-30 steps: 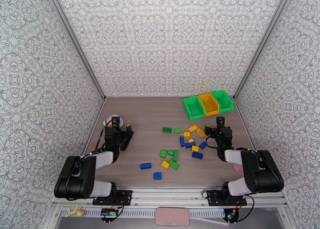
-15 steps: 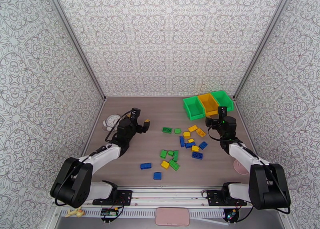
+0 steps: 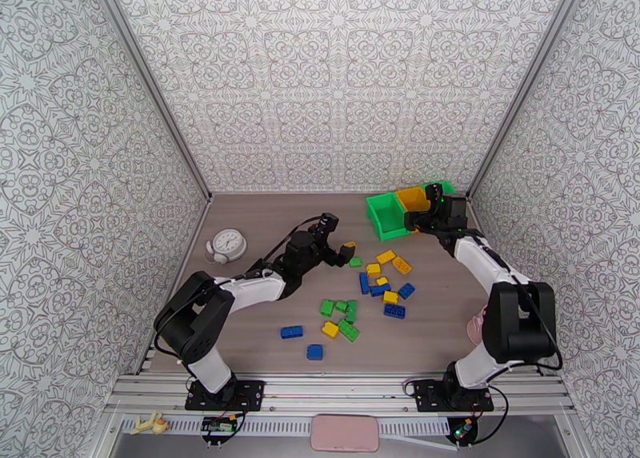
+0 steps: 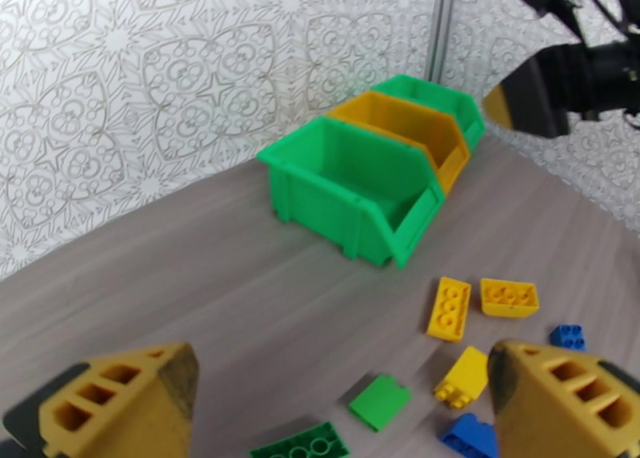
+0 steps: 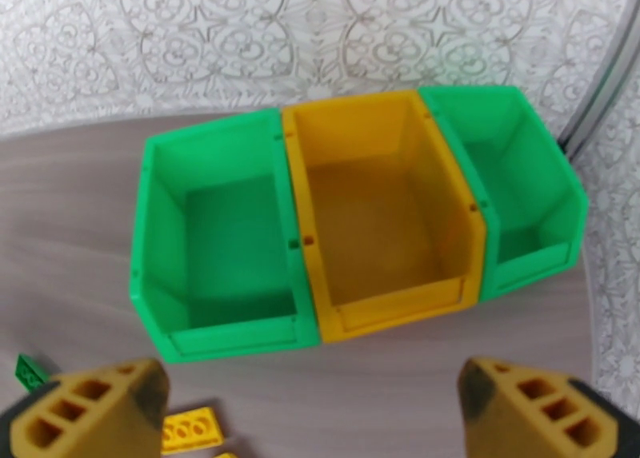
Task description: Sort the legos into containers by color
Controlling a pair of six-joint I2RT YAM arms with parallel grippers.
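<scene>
The legos lie loose mid-table in blue, green and yellow, clustered around a blue brick (image 3: 365,282), with stray blue ones (image 3: 292,332) nearer the front. The containers stand in a row at the back right: a green bin (image 3: 386,214), a yellow-orange bin (image 3: 412,198) and a second green bin (image 3: 450,188). All three look empty in the right wrist view (image 5: 384,212). My left gripper (image 3: 336,240) hovers open just left of the pile, above a green brick (image 4: 380,401). My right gripper (image 3: 422,205) hangs open over the bins' front edge (image 5: 316,388), holding nothing.
A white round clock (image 3: 229,244) sits at the table's left edge. A pink cup (image 3: 478,332) stands near the right arm's base, partly hidden. Patterned walls close in the table on three sides.
My left arm has stretched from near the clock rightward to the pile's left edge. My right arm has swung from beside the pile back to the bins. Both grippers stayed open.
</scene>
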